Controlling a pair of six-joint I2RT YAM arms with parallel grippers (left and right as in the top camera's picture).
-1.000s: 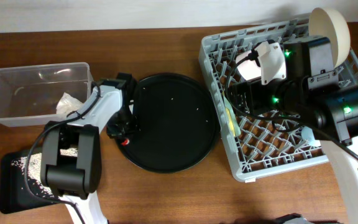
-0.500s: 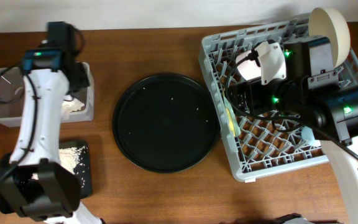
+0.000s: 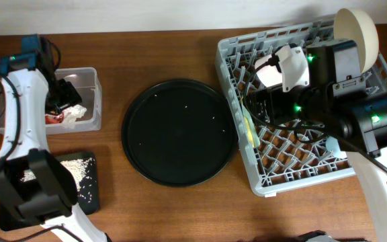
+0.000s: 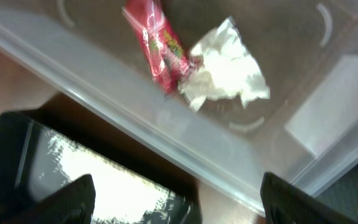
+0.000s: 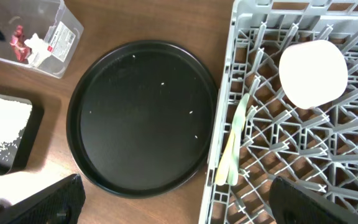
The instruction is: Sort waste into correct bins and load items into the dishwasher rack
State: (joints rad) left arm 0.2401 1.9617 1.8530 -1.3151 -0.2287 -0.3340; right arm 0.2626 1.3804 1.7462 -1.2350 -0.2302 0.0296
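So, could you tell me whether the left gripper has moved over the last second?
Yes: the left gripper went leftward, from the round black tray's left rim to above the clear tub.

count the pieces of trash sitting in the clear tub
2: a red snack wrapper and a crumpled white tissue, side by side and touching on the floor of the clear tub. Parts of the tub are covered or out of frame, so more could be hidden.
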